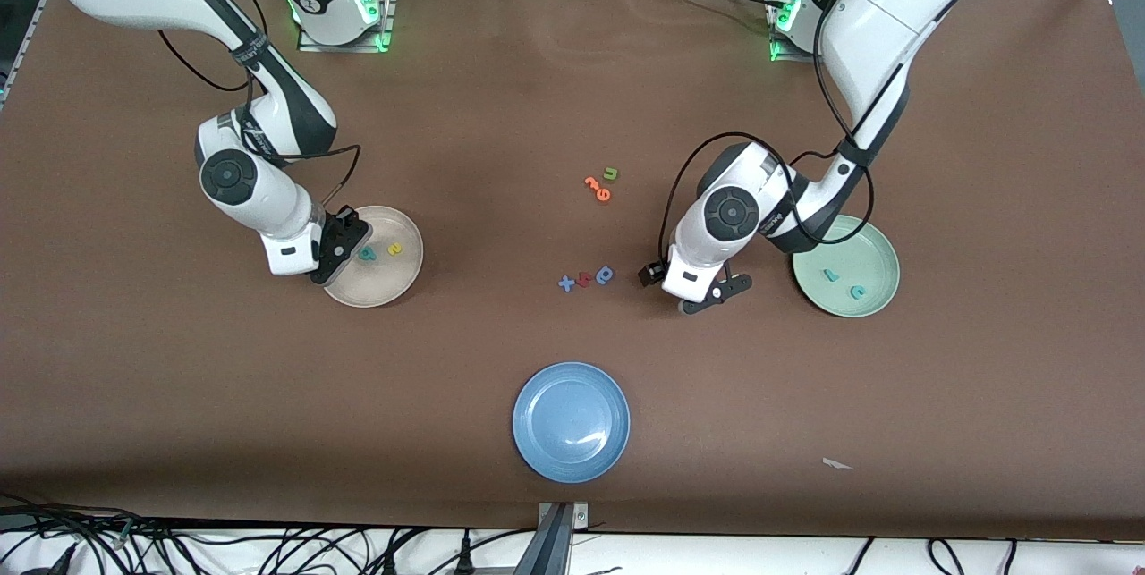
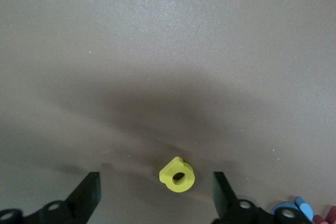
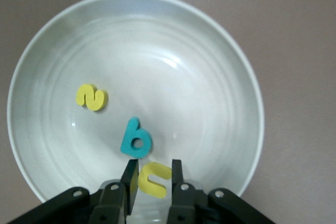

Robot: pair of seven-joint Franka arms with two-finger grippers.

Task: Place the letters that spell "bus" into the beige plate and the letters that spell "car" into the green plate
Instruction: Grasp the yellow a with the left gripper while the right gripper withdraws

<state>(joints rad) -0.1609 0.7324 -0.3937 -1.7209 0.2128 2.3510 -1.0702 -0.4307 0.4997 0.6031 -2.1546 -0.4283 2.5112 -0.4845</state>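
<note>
In the right wrist view the beige plate holds a yellow "s" and a teal "b". My right gripper hangs low over this plate, letting go of the yellow "u". From the front, the right gripper covers the beige plate's edge. My left gripper is open low over the table, with a yellow "a" lying between its fingers, touching neither. The front view shows the left gripper beside the green plate, which holds a teal "r" and a teal "c".
A blue "x", a red letter and a blue "a" lie next to the left gripper. A green "u" and orange letters lie farther from the front camera. The blue plate sits nearest it.
</note>
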